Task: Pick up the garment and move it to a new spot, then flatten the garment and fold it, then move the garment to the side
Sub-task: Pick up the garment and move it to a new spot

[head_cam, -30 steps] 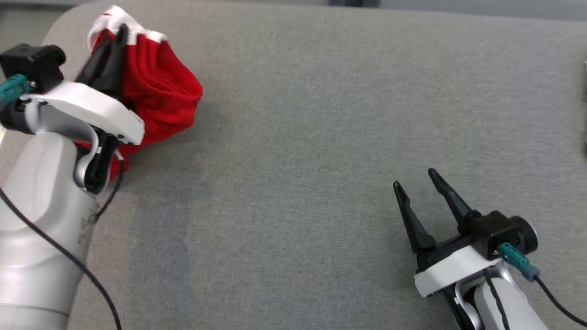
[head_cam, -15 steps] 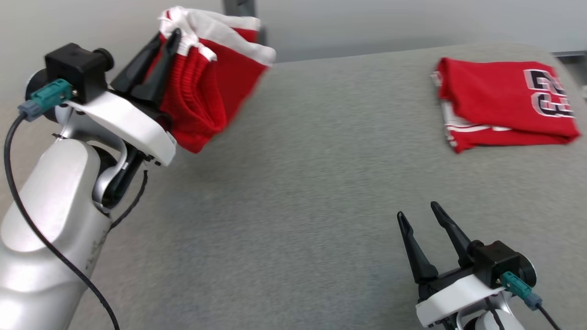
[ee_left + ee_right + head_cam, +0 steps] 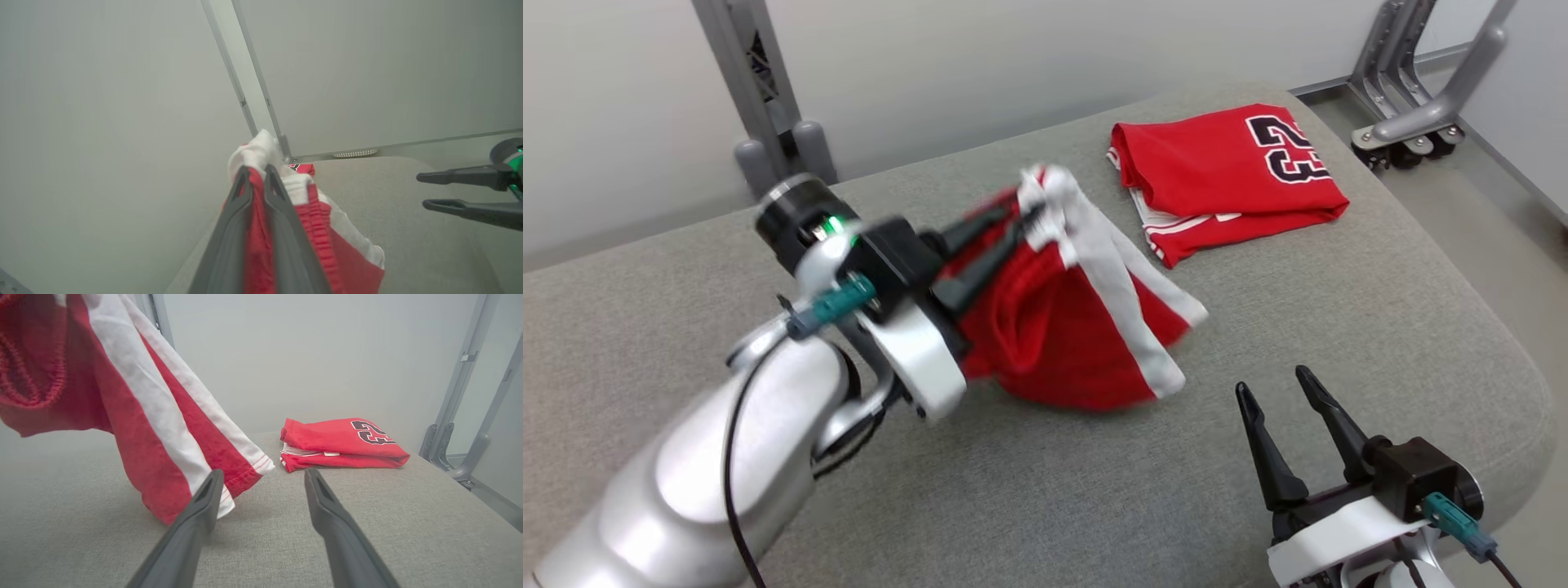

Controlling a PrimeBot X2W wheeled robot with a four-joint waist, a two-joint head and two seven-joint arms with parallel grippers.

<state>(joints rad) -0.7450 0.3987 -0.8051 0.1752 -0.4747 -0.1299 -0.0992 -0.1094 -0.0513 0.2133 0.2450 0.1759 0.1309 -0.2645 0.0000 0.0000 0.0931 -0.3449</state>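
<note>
Across the middle of the head view, the left pincer point(image 3: 1023, 219) is clamped on the bunched waistband end of the red-and-white garment point(image 3: 1054, 343). The garment hangs from it over the grey padded table point(image 3: 1380, 310). This view is blurred, so I cannot tell whether the lowest fold touches the top. A folded red jersey point(image 3: 1225, 175) lies at the upper right, near the hanging cloth. The right pincer point(image 3: 1272, 380), at the lower right, is spread and empty.

Low in the centre of the left wrist view, the grip is plainer. The two fingers are pressed close, with red fabric between them and white trim bulging past the tips. Only a small bunch seems to be held, so a quick swing could pull it free.

Seen from the right wrist view, the garment point(image 3: 143, 428) fills the upper left. Its striped hem appears to hang just clear of the table, with a shadow beneath, which the head view leaves unclear. That hem is just beside the left finger of the spread right pincer point(image 3: 263, 473) and could snag on it. If it is set down towards the jersey point(image 3: 339, 437), the cloth could cover or drag that one.
</note>
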